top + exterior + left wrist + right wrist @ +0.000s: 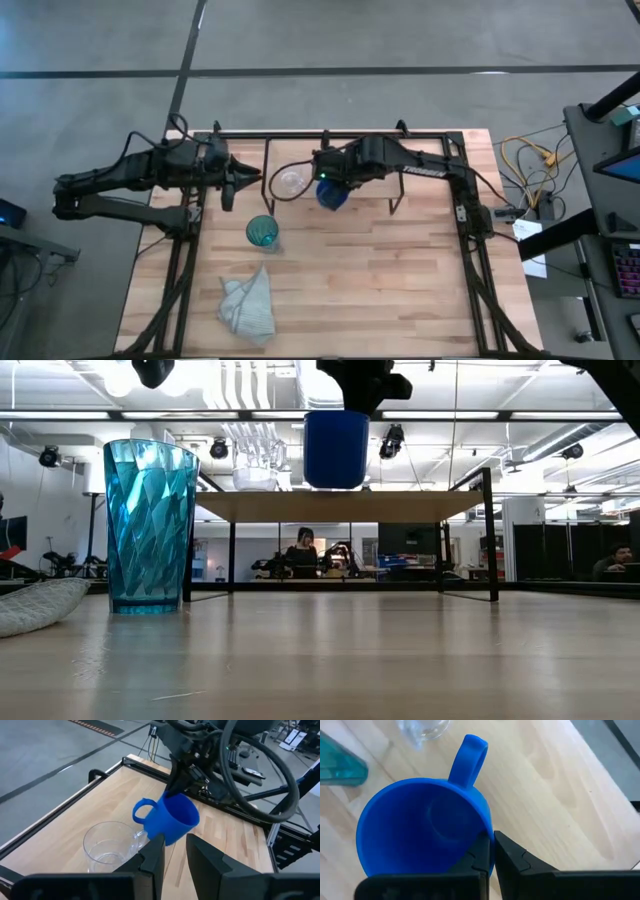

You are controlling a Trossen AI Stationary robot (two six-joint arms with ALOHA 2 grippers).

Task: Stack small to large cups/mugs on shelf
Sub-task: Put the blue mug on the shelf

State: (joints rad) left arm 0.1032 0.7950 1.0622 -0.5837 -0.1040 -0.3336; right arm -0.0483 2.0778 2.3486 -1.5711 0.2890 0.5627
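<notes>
The bright blue mug (333, 195) (336, 448) hangs in my right gripper (491, 852) just over the shelf (420, 506), a low black wire rack with a light wood top. The small clear glass cup (290, 182) (107, 845) stands on its base on the shelf, beside the mug on the table's left side. My left gripper (175, 852) (240, 185) is open, hovering beside the glass cup and touching nothing. The teal tumbler (263, 233) (150, 525) stands upright on the table, nearer than the shelf. My right gripper pinches the blue mug's rim (489, 834), about a quarter turn round from the handle (467, 757), with one finger inside the mug and one outside. The fingers come from above, pointing down. The mug hangs below them, lifted clear of the shelf top.
A pale crumpled cloth (248, 305) lies near the table's near edge on the left. A larger black frame (180, 270) edges the table. Bare wood on the shelf to the right of the mug. Cables and equipment sit beyond the table's right edge.
</notes>
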